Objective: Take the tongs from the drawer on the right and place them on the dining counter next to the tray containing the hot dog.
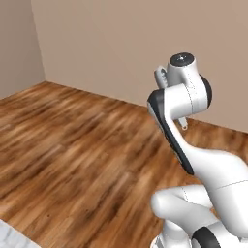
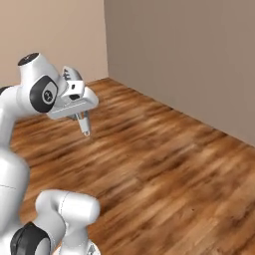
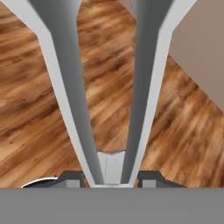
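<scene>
Tongs [image 3: 109, 100] sit clamped in the gripper [image 3: 112, 177], its dark fingers [image 3: 72, 177] partly closed on the joined end, the two arms fanning out over the floor [image 3: 39, 109]. So the carry step looks in hand; next the base must find the counter and tray.

From the left, the arm [image 1: 184, 116] is folded high above the floor, a marble corner [image 1: 12, 237] at its near edge.

From the right, the tongs' tip [image 2: 85, 127] hangs under the hand, walls [image 2: 189, 60] beyond; nothing blocks the way.

The tongs [image 3: 109, 87] sit between the jaws, arms reaching forward, over the wooden floor [image 3: 39, 87] beneath.
</scene>
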Motion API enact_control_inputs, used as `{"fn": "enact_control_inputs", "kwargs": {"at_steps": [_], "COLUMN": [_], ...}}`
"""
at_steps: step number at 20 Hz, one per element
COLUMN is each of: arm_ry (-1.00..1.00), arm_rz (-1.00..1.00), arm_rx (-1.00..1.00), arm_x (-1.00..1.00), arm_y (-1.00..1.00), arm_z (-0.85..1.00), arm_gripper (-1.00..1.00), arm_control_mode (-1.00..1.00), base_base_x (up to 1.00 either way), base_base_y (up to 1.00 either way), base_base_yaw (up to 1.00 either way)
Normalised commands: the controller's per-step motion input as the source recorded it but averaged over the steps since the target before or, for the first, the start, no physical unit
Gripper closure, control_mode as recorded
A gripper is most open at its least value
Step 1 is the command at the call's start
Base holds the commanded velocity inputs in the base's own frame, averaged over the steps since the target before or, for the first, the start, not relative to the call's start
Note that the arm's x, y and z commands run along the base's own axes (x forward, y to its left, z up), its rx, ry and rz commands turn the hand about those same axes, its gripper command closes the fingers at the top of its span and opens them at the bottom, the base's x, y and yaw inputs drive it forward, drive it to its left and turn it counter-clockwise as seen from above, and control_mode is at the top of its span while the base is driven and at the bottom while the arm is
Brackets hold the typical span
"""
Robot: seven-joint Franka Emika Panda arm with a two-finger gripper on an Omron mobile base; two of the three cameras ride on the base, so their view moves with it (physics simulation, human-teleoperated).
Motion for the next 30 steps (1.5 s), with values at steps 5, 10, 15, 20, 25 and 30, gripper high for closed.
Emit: {"fn": "enact_control_inputs", "kwargs": {"at_steps": [5,10,15,20,25,30], "arm_ry": [0.00,0.00,0.00,0.00,0.00,0.00], "arm_rz": [0.00,0.00,0.00,0.00,0.00,0.00], "arm_rx": [0.00,0.00,0.00,0.00,0.00,0.00], "arm_x": [0.00,0.00,0.00,0.00,0.00,0.00], "arm_y": [0.00,0.00,0.00,0.00,0.00,0.00], "arm_z": [0.00,0.00,0.00,0.00,0.00,0.00], "arm_gripper": [1.00,1.00,1.00,1.00,1.00,1.00], "arm_control_mode": [1.00,1.00,1.00,1.00,1.00,1.00], "base_base_x": [1.00,0.94,0.74,0.67,0.50,0.38], "base_base_y": [-0.01,-0.10,-0.11,-0.24,-0.49,-0.85], "base_base_yaw": [0.63,0.85,0.91,0.86,0.79,0.65]}}
